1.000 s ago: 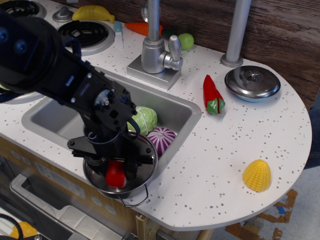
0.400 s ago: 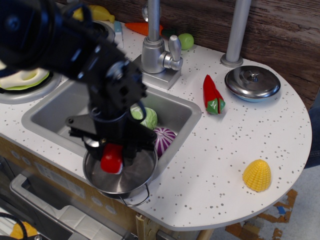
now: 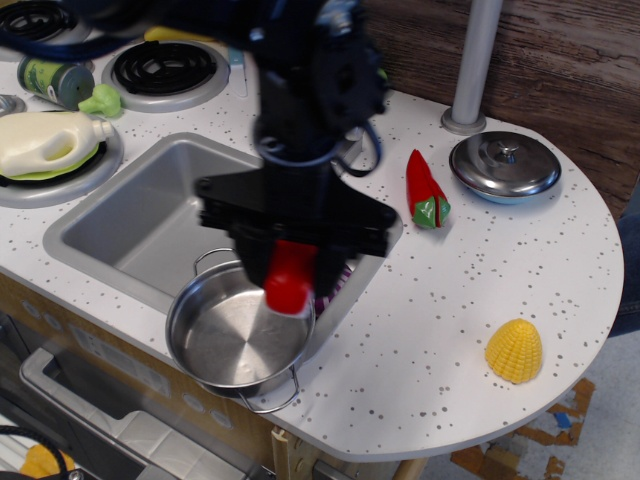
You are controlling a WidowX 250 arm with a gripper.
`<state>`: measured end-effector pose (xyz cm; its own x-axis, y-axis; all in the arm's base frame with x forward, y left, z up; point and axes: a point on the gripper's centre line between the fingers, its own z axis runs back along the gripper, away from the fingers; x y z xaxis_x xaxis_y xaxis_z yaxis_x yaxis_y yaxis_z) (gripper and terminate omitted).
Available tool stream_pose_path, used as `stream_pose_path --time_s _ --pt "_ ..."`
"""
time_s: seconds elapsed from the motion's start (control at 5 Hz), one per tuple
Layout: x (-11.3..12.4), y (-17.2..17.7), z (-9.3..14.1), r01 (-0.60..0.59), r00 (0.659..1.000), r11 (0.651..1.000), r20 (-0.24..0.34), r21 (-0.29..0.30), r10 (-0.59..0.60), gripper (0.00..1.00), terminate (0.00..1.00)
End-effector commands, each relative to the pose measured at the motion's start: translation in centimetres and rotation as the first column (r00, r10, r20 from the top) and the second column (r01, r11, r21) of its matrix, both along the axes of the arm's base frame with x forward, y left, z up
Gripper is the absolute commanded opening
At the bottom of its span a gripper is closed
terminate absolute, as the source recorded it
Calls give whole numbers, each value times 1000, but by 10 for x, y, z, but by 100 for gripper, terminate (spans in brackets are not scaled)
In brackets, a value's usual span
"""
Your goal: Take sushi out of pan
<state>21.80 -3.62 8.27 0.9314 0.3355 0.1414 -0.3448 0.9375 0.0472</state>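
My gripper [image 3: 291,268] is shut on the sushi [image 3: 290,279], a small block with a glossy red top. It holds the sushi in the air over the right rim of the pan [image 3: 215,350]. The pan is a round shiny steel pot with two wire loop handles, standing in the sink's front right corner. Nothing lies inside it. The arm is blurred and hides the faucet and part of the sink.
The rest of the sink [image 3: 140,222] lies behind the pan. A red pepper [image 3: 425,190] and a steel lid [image 3: 504,165] lie to the right, a yellow corn piece [image 3: 514,351] at front right. A white bottle [image 3: 50,145], a can [image 3: 55,80] and stove burners [image 3: 170,68] are at left.
The gripper has lifted the sushi out of the pan and moved it up and to the right. The pan now shows empty. The arm now covers the faucet and the vegetables in the sink.
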Motion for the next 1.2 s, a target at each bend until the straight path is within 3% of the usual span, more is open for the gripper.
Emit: stream_pose_path --time_s 0.0,0.2,0.4,0.6,0.8,1.0 --pt "11 -33 -7 43 997 995 65 -85 -38 0 0" --pt "10 -39 -30 97 991 991 106 -88 -88 0 0" --pt "9 -41 -32 103 989 994 111 -40 -98 0 0" --pt "10 -41 -32 95 988 995 126 -33 -90 100 0" --pt "11 -40 -32 85 986 996 144 -39 -78 100 0" --pt "11 -40 -32 85 986 996 144 -39 -78 100 100"
